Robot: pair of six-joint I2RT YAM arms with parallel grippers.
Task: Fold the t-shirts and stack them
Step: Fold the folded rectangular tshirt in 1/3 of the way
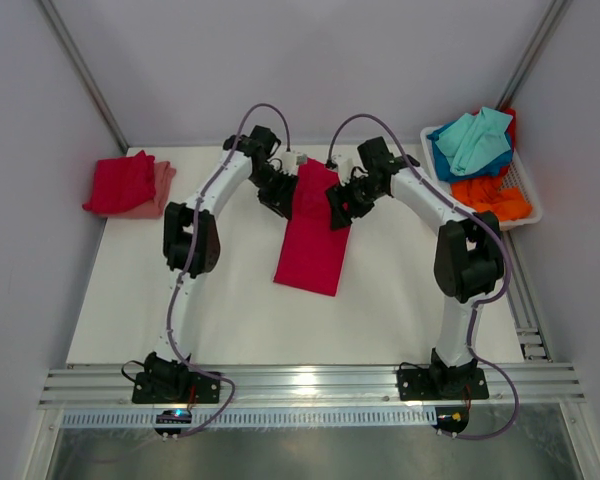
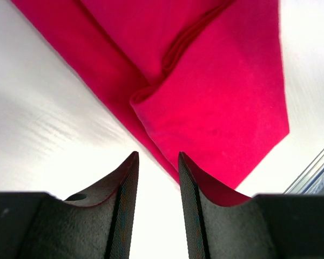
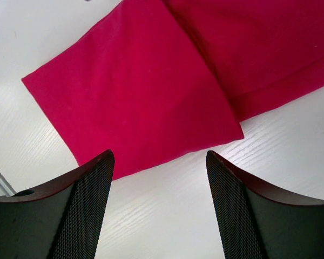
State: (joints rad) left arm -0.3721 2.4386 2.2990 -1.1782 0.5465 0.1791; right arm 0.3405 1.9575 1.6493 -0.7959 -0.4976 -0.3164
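I saw the crimson t-shirt [image 1: 312, 245] lying lengthwise away from me, its far end between left tool [image 2: 157, 161] and right tool [image 3: 159, 157], both parted, empty.

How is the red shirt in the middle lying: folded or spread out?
Partly folded: the crimson t-shirt lies as a long narrow strip, layers overlapping in the wrist views.

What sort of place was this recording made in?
Most likely a robotics lab test cell, not a home: a white table boxed in by plain pale panel walls, a slotted aluminium rail along its near edge, and a white plastic basket of loose coloured t-shirts.
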